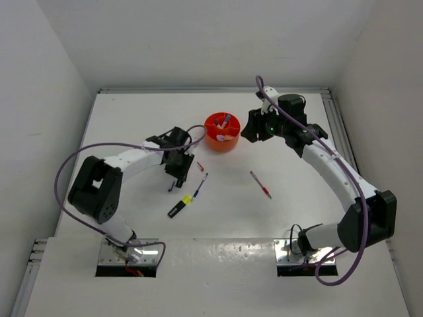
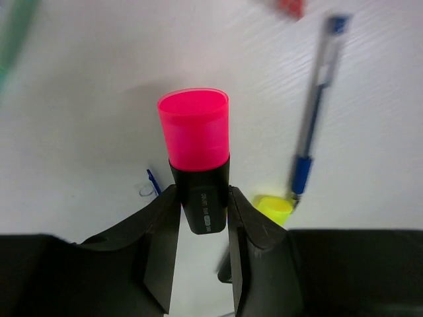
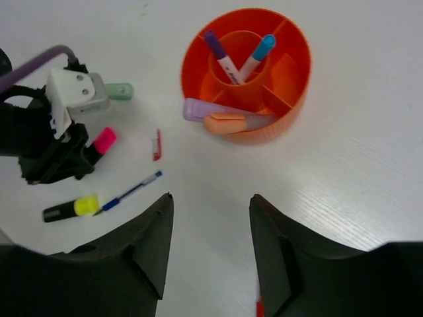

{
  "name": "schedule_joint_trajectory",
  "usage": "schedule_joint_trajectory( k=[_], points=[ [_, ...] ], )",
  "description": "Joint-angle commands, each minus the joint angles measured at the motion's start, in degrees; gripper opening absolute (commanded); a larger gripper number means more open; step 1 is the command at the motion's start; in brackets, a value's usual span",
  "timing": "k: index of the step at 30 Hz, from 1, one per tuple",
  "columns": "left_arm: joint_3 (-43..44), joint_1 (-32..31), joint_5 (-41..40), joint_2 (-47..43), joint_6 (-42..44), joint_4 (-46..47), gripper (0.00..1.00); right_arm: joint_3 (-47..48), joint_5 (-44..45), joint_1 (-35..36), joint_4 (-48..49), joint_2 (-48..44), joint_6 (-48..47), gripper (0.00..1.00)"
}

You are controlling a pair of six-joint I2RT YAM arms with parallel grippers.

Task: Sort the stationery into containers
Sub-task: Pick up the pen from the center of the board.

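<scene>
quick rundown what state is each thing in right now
left gripper: shut on the pink-capped highlighter
pink-capped highlighter: capped, held
right gripper: open, empty
orange tub: upright, holding four markers and pens
lilac marker: lying across the tub's compartments
yellow-capped highlighter: capped, lying on the table
blue pen: lying on the table
red pen: lying on the table

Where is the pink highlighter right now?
Seen from the right wrist, the pink highlighter sits pinched in the left gripper, left of the orange tub, near the yellow highlighter and blue pen.
</scene>
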Motion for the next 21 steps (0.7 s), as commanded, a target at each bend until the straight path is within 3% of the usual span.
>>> schedule_joint_trajectory(
  k=[1,5,6,13,21],
  points=[
    [1.75,-0.69,2.01,-9.77,1.88,5.68,0.03,4.07,-6.79,1.12,0.42,-1.17,3.18,0.51],
    [3.33,-1.47,4.03,-17.94,1.98,9.11,0.02,6.44,-9.43,2.61,1.12,-0.65,8.89,0.74],
    [3.86,-1.83,4.47,-18.91,1.72,10.24,0.02,6.62,-10.14,2.79,2.34,-0.56,10.30,0.76],
    [6.85,-6.66,5.35,-23.93,1.18,14.65,0.02,11.01,-17.17,5.33,6.56,3.13,21.11,0.77],
    [9.31,-9.39,4.91,-24.02,1.27,16.23,0.03,11.37,-18.67,8.76,8.15,5.86,22.27,0.73]
  ],
)
